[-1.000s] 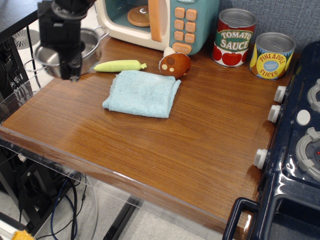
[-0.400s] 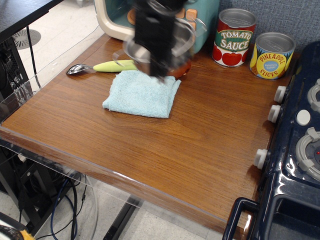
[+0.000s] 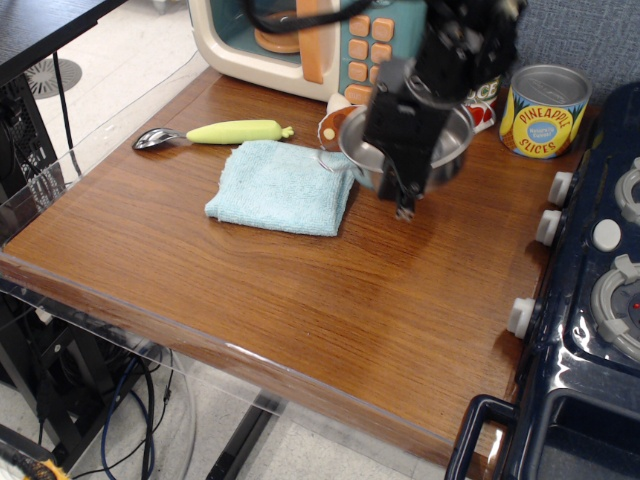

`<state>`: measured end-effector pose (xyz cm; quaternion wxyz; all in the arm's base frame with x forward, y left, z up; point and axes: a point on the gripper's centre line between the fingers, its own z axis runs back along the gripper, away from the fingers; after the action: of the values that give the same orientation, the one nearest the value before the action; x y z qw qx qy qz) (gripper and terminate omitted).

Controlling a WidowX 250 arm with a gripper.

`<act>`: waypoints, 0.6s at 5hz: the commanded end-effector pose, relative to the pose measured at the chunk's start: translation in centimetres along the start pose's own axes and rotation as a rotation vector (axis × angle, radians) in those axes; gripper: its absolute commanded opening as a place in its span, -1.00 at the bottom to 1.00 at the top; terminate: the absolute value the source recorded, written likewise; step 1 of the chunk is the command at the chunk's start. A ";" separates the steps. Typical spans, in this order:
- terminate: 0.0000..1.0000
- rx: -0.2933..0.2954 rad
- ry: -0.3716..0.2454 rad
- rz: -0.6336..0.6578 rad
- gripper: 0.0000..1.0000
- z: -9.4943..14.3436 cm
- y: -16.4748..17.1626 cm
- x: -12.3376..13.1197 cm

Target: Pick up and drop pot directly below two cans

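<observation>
Tabletop [image 3: 300, 290] of brown wood is shown as the largest surface, bounded on the right by a dark blue toy stove [image 3: 590, 300] with white knobs. At the back edge a cream and teal toy microwave [image 3: 310, 40] is positioned. The black gripper [image 3: 404, 200] is seen above the table, right of centre, and is clenched on the pot [image 3: 405, 150], which is gripped at its near rim and held clear of the wood. The pot is located in front of and slightly left of the two cans: the pineapple can [image 3: 543, 110] is fully visible at the rear right, while the tomato sauce can [image 3: 484, 95] is mostly hidden behind the arm. A folded light blue cloth [image 3: 282, 187] is laid flat just left of the pot. A brown mushroom-like toy [image 3: 330, 125] is partly hidden between the cloth, the microwave and the pot. A spoon [image 3: 215, 133] with a yellow-green handle is placed behind the cloth, bowl toward the left.
</observation>
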<state>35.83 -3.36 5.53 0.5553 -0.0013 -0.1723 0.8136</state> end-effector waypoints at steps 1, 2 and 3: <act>-1.00 -0.049 0.051 -0.085 -1.00 0.4 -1.2 -3.5; -1.00 -0.042 0.077 -0.129 -1.00 -0.1 -1.1 -4.8; -1.00 -0.046 0.070 -0.161 -1.00 -0.5 -0.6 -5.3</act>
<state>39.16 -7.50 2.59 0.6238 -0.0090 -0.1602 0.7649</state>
